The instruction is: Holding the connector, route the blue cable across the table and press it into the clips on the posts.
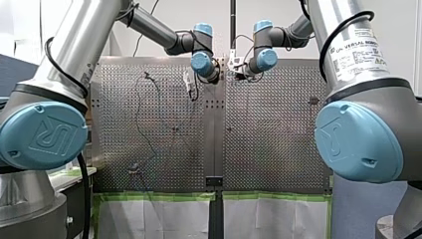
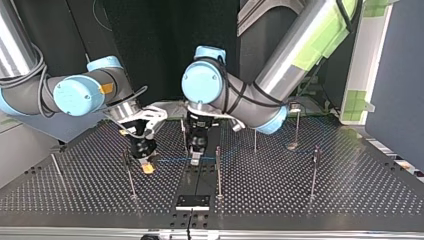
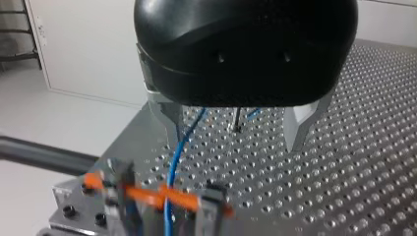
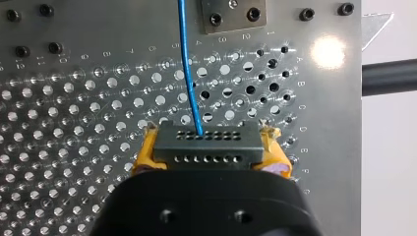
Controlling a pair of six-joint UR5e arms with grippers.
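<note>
The right jaws grip the connector [image 4: 206, 140] between yellow pads [image 4: 143, 155] low over the tabletop [image 2: 300, 200], the blue cable [image 4: 189, 73] running from it among the posts [image 2: 218, 170]. The left jaws stand wide open and empty, the cable just inside one finger [image 3: 167, 118]; closing there could pinch it off-centre or miss, and a tug might snag a post.

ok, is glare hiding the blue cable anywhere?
Right wrist view: one bright glare patch on the table, well aside of the blue cable, which reads clean down to the connector. Front view: the cable can't be made out, but not because of glare. Top view: no glare, thin line visible.
</note>
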